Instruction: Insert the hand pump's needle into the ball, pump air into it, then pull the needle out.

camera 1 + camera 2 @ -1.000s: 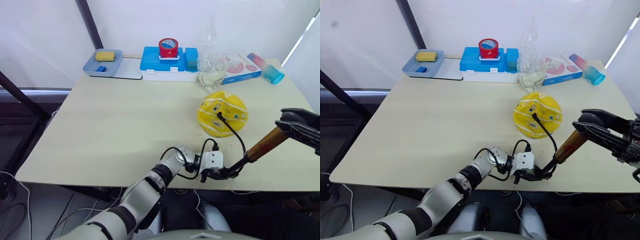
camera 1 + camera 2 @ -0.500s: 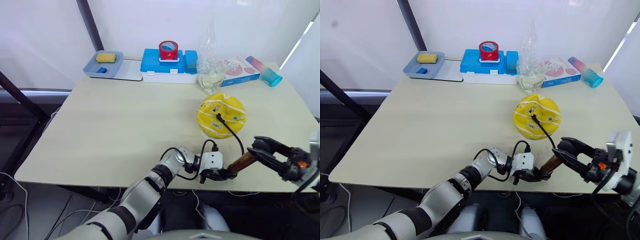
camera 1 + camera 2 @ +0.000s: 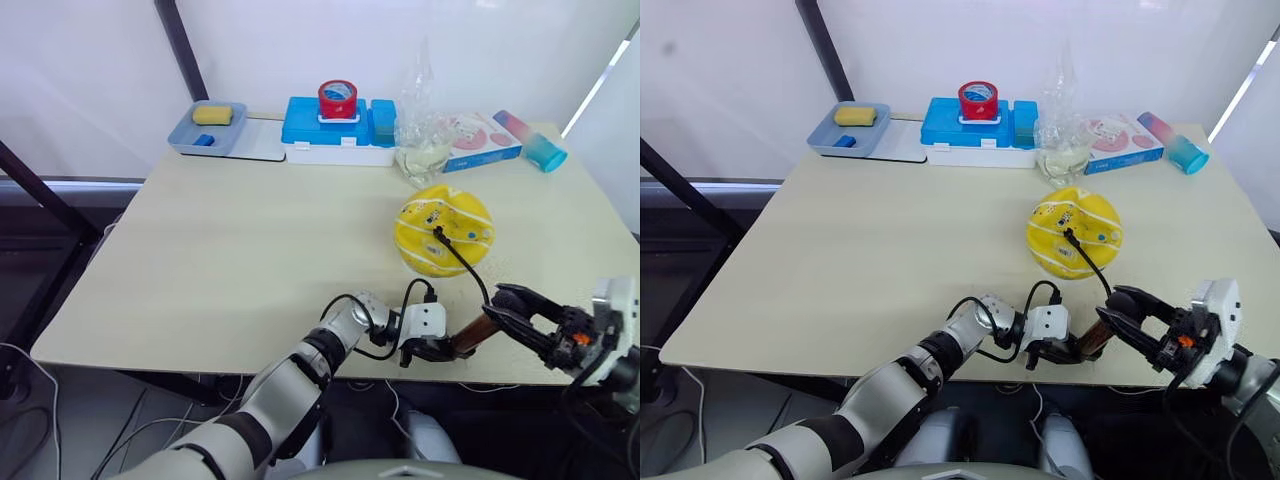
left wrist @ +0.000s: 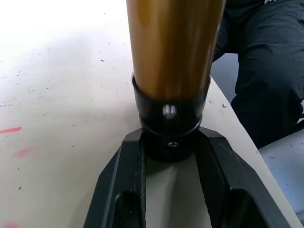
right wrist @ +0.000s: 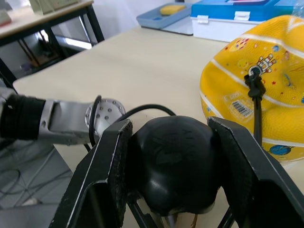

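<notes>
Right end effector (image 3: 1118,305), pinching the hand pump (image 3: 470,333) handle, has driven it down toward the left end effector (image 3: 432,347) clamping its base: a pumping stroke into the ball (image 3: 444,229).

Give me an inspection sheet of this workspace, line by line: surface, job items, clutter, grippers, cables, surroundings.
Surface: pale table.
Job's things: dented ball with the hose plugged in; hand pump near the front edge.
Clutter: red tape roll on a blue box, grey tray with a yellow sponge, clear bag, flat carton, blue cup.
Grippers: left gripper shut on the pump's base; right gripper shut on its handle.
Cables: loose floor cables.
Surroundings: white curtain.
</notes>
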`<state>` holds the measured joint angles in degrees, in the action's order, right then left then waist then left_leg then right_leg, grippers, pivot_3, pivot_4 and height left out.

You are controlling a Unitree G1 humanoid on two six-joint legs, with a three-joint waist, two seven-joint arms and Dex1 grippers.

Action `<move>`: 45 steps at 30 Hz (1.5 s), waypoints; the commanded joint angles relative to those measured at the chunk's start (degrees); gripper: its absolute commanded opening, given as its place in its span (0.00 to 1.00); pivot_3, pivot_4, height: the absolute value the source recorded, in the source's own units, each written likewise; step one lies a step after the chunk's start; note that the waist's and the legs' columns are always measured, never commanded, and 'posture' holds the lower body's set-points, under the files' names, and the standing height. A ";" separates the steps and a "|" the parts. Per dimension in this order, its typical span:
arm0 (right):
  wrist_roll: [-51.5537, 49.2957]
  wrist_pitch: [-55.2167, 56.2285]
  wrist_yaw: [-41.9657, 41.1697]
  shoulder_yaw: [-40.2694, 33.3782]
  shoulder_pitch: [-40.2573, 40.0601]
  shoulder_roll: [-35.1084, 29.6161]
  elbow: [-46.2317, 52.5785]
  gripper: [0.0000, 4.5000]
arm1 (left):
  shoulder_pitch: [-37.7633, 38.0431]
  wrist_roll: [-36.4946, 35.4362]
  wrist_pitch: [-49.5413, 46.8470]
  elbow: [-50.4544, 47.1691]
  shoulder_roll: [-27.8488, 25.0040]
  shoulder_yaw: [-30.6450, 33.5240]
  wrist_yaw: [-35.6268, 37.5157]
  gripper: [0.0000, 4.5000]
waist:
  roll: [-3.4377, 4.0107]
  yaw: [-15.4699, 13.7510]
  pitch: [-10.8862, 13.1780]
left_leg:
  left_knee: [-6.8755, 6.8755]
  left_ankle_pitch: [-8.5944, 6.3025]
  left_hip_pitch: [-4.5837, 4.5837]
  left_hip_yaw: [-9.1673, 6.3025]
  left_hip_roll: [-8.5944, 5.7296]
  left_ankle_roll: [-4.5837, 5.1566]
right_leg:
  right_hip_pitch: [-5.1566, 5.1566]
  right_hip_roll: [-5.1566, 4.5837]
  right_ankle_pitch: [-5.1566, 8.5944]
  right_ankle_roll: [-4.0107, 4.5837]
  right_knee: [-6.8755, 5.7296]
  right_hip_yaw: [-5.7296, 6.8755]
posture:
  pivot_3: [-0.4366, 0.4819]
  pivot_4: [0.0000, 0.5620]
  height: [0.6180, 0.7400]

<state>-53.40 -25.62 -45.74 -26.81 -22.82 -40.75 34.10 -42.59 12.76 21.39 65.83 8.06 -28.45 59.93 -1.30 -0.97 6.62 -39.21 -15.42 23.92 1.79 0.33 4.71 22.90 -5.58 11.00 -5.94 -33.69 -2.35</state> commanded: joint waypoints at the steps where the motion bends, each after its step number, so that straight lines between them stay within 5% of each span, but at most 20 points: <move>1: -6.35 -2.52 2.49 -11.99 1.88 -4.50 2.26 0.45 | 0.56 2.58 -2.43 3.51 3.67 -2.02 2.44 0.22 | 0.09 -0.01 0.10 | 0.00 0.00 0.01 0.00 -0.03 0.00 | 0.00 -0.01 0.00 0.00 0.00 0.00 | 0.48 0.27 0.91; 11: -20.76 -13.78 3.91 -29.84 4.87 -15.74 -0.58 0.45 | 0.44 2.41 -2.37 3.66 3.73 -2.23 2.65 0.22 | 0.01 -0.03 0.36 | 0.00 0.00 0.06 -0.03 -0.05 0.01 | 0.00 0.03 0.01 -0.01 0.04 0.04 | 0.48 0.27 0.91; 19: -27.23 -18.74 7.22 -32.74 10.71 -19.73 -1.48 0.45 | 0.58 2.53 -2.17 3.69 3.69 -2.29 2.71 0.22 | -0.02 0.00 0.43 | 0.01 0.00 0.09 -0.05 -0.05 0.01 | 0.02 0.00 0.01 -0.02 0.07 0.04 | 0.48 0.27 0.91; 28: -16.35 -17.46 5.53 -21.68 7.90 -13.10 3.77 0.45 | 0.83 2.73 -1.73 3.72 3.61 -2.26 2.97 0.22 | -0.02 -0.01 0.36 | 0.01 0.01 0.34 -0.07 -0.05 0.02 | 0.15 0.04 0.01 -0.02 0.08 0.08 | 0.48 0.27 0.91; 35: -3.56 -8.31 4.72 -7.87 2.85 -3.84 2.41 0.45 | 0.68 3.23 -1.42 3.87 3.73 -1.93 2.99 0.22 | -1.18 0.14 -0.68 | 0.08 -0.13 -0.18 -0.45 0.07 -0.22 | -0.31 -0.11 0.14 0.19 0.04 0.40 | 0.48 0.27 0.91; 45: 10.89 4.27 1.63 5.46 0.52 3.95 -5.09 0.45 | 0.42 3.46 -1.01 3.91 3.59 -1.68 3.27 0.22 | -0.30 0.12 -0.65 | 0.15 -0.15 -0.10 -0.59 0.08 -0.26 | -0.30 -0.31 0.23 0.34 -0.02 0.77 | 0.48 0.27 0.91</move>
<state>-48.31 -23.23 -44.42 -22.03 -21.33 -36.86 32.44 -42.66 13.72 21.58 66.88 8.06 -27.87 60.84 -1.60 -0.86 5.97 -39.06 -15.57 23.83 1.20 0.41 4.45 22.60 -5.89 11.23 -5.60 -33.70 -1.56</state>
